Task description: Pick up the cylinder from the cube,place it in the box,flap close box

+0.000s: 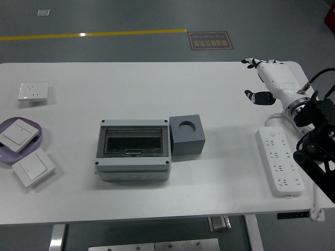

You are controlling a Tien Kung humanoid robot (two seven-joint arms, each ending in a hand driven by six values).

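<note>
A grey box (134, 150) with a clear flap lid lies shut at the table's middle. Touching its right side stands a dark grey cube (187, 135) with a round hole in its top; no cylinder shows in that hole, and I cannot see through the lid well enough to tell what is inside the box. My right hand (260, 79), white with black fingertips, hovers over the table's far right edge, fingers relaxed and holding nothing, well away from the cube. The left arm is out of view.
A white power strip (280, 161) lies along the right edge under my right arm. At the left sit a purple dish (36, 128) holding a white switch, another switch (33, 167) beside it, and a wall socket (33, 92) further back.
</note>
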